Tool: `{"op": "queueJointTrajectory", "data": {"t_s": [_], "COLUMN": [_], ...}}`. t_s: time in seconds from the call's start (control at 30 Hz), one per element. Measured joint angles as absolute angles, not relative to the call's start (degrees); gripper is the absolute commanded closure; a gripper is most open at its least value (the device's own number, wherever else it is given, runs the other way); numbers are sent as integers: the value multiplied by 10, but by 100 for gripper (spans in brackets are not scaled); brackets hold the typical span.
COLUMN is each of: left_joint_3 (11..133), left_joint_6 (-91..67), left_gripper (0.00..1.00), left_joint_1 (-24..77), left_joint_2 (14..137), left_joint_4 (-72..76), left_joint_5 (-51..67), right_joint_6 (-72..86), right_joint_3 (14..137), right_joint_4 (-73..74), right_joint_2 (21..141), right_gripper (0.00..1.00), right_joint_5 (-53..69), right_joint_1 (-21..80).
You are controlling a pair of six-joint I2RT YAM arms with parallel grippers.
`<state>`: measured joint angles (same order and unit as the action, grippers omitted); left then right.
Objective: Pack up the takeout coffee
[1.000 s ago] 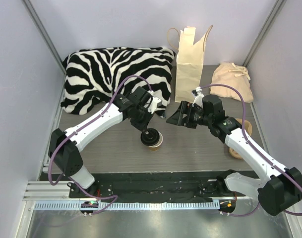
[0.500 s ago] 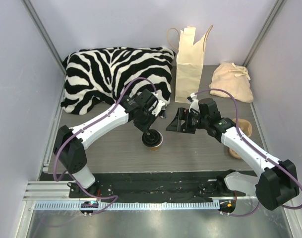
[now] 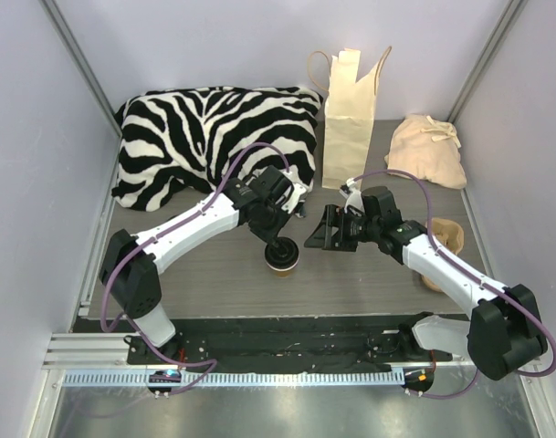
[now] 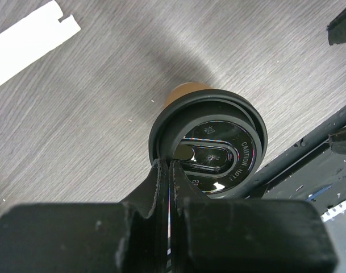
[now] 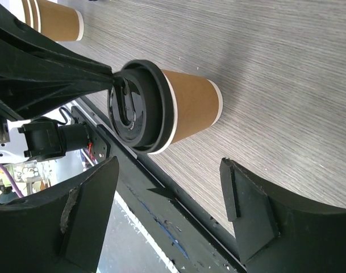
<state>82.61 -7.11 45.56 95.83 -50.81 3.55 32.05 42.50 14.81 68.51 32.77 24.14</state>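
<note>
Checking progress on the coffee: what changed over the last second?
The open right gripper moved lower, beside the cup. The shut left gripper stayed with its tip on the lid; cup and paper bag stayed put.

small brown kraft-paper cup looks matt, its round black plastic lid pretty glossy, grey wood-grain tabletop matt

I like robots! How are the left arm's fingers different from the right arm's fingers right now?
The left fingers are squeezed shut; the right fingers are spread wide. The left fingers' tips touch the black lid of the coffee cup; the right fingers touch nothing, just beside the cup. Both pairs are black and near that cup.
</note>
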Motion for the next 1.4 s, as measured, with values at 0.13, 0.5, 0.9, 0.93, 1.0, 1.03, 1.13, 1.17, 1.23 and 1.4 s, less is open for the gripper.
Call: {"op": "queueJointTrajectory", "data": {"t_s": [0.13,0.5,0.9,0.93,1.0,1.03,1.13,1.17,1.23,1.4], "left_joint_3": [825,825,813,814,818,822,832,836,843,844], "left_joint_6": [-71,-70,-71,-71,-72,-73,-73,-74,-74,-76], "left_gripper": [100,100,100,100,100,100,100,100,100,100], "left_joint_1": [458,464,465,465,465,465,465,465,465,465], "left_joint_2": [958,958,960,962,966,970,982,987,996,1006], "left_joint_4": [-510,-518,-494,-491,-487,-484,-473,-469,-461,-454], "left_joint_5": [35,32,18,16,8,5,-6,-11,-20,-26], "right_joint_6": [321,321,320,320,319,317,314,312,307,302], "right_joint_3": [425,425,424,424,424,424,424,424,426,429], "right_joint_4": [142,136,131,131,131,131,131,131,129,129], "right_joint_2": [685,686,691,691,693,694,703,708,729,772], "right_gripper": [20,20,21,22,23,23,25,26,28,28], "right_joint_5": [331,332,331,331,329,328,324,323,322,325], "right_joint_1": [241,241,241,241,241,241,239,237,232,224]}}
